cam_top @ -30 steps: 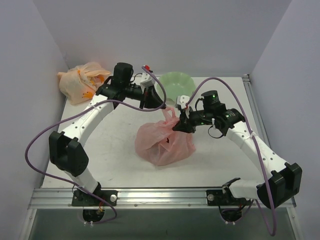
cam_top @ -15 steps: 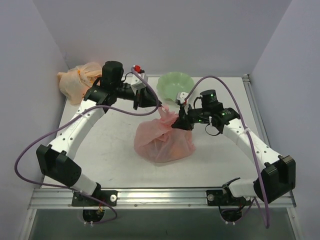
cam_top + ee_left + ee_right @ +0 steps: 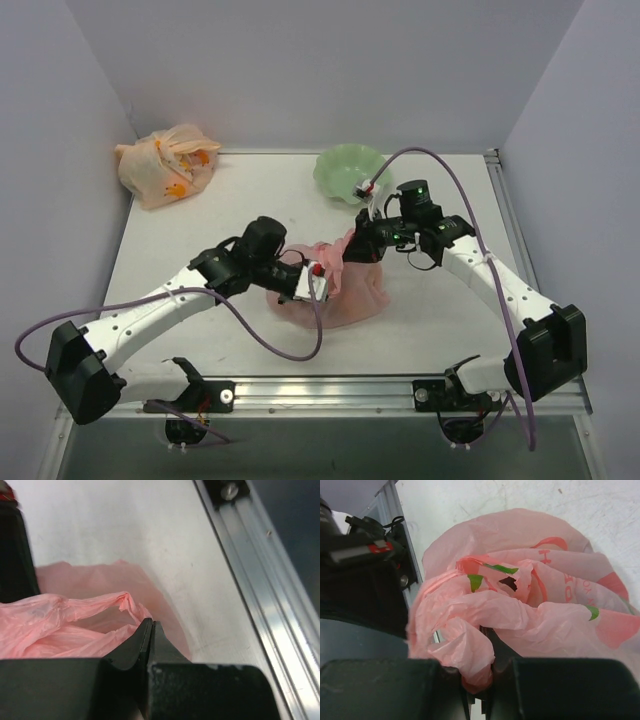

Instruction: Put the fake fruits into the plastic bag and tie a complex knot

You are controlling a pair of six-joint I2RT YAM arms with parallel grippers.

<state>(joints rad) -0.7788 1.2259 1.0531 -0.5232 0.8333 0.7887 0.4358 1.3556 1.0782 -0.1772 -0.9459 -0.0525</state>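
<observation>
Right jaws: pinching the gathered neck of the bag [image 3: 360, 295], with film bunching up between the tips in the wrist view. Left jaws: pressing together high above the bag, at the end of its drawn-out neck, touching a loose fold [image 3: 100, 602]; not showing whether any film is caught between them. Finding the bag slumping mid-worktop [image 3: 200, 220], between the two arms and nearer than the bowl [image 3: 345, 168]. Seeing no fruit lying loose, so probably working at the knot stage, with only green and dark patches showing through the film. Hinging the next move on one line: neck running from the right jaws nearward to the left jaws, fold lying right at the left tips, making the left arm the nearer one for taking it and winding it round the held neck. Risking a slip or tear in such thin film under a hard pull.
</observation>
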